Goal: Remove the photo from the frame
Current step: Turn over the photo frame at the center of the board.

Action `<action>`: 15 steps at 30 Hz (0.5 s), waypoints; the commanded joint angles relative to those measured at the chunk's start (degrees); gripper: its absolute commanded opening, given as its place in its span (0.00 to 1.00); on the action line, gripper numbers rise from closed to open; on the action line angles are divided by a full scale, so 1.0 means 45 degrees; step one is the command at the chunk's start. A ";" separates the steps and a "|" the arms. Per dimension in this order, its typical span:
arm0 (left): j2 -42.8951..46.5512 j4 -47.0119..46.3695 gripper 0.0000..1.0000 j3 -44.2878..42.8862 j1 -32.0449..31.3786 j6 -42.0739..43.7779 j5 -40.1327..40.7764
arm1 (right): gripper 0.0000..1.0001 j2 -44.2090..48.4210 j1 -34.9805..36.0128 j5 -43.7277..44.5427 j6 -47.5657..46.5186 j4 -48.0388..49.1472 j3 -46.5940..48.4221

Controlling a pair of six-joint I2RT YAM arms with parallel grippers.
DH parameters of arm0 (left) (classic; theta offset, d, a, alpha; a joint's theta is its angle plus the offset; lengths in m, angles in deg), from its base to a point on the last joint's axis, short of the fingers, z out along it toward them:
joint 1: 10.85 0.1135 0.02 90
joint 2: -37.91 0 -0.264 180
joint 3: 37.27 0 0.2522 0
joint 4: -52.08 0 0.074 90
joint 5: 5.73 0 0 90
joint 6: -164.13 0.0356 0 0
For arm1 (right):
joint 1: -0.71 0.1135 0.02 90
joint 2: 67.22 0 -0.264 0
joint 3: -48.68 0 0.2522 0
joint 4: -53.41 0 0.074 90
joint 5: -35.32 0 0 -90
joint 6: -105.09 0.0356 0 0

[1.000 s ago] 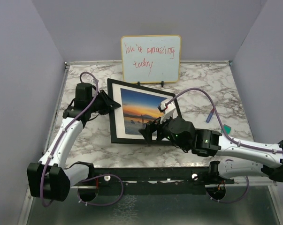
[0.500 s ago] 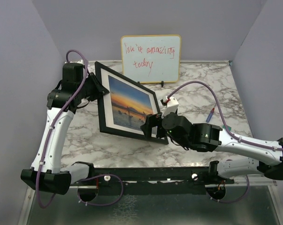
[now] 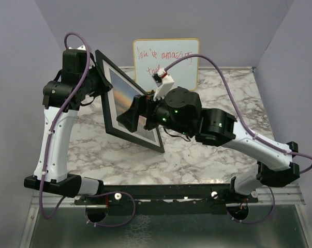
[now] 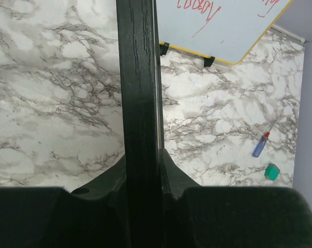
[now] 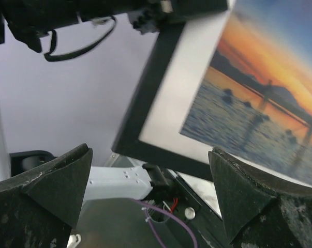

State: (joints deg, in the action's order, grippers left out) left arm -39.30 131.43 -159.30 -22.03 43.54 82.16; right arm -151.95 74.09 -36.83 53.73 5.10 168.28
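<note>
The thin black frame hangs off the marble table, tipped up steeply on edge with its face towards the right arm. My left gripper is shut on its upper left edge. In the left wrist view the black frame edge runs straight up between the two fingers of my left gripper. The photo, an orange and blue sunset with a white border, sits in the frame. My right gripper is open in front of the photo. Its fingers stand wide near the frame's lower edge, touching nothing.
A whiteboard with red handwriting stands at the back of the table on small black feet. A blue and red screwdriver and a green eraser lie on the marble at the right. Grey walls close in on both sides.
The left arm has lifted the frame from lower down to steeply tilted in the air. The right gripper has risen with it, opened fully and now faces the photo.
</note>
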 commanded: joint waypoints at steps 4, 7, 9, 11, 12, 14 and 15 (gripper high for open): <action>-0.0428 -0.0463 0.00 -0.0940 -0.0562 0.0683 0.1505 | 0.98 -0.0261 0.0040 -0.1573 -0.1784 0.0683 -0.0710; -0.0425 -0.0462 0.00 -0.0565 -0.0606 0.0814 0.1523 | 0.98 0.1731 0.0059 -0.1636 -0.2529 0.4092 -0.4378; -0.0454 -0.0459 0.00 -0.0428 -0.0654 0.0795 0.1626 | 0.98 0.2559 0.0244 -0.2082 -0.3948 0.5191 -0.5659; -0.0561 -0.0473 0.00 -0.0428 -0.0689 0.0726 0.1737 | 0.98 0.3004 0.0637 -0.1517 -0.5722 0.5912 -0.6951; -0.0621 -0.0480 0.00 -0.0469 -0.0722 0.0724 0.1738 | 0.99 0.3137 0.0742 -0.1069 -0.6477 0.6416 -0.7726; -0.0734 -0.0479 0.00 -0.0472 -0.0790 0.0723 0.1757 | 1.00 0.3314 0.1060 -0.0243 -0.7955 0.7669 -0.9118; -0.0777 -0.0471 0.00 -0.0447 -0.0823 0.0738 0.1758 | 1.00 0.3378 0.1186 0.0096 -0.8409 0.8545 -0.9745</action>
State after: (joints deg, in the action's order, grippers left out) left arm -41.50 131.91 -161.91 -24.50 43.52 85.53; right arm -137.89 77.13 -41.93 31.19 27.99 133.09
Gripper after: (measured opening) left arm 0.223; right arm 0.992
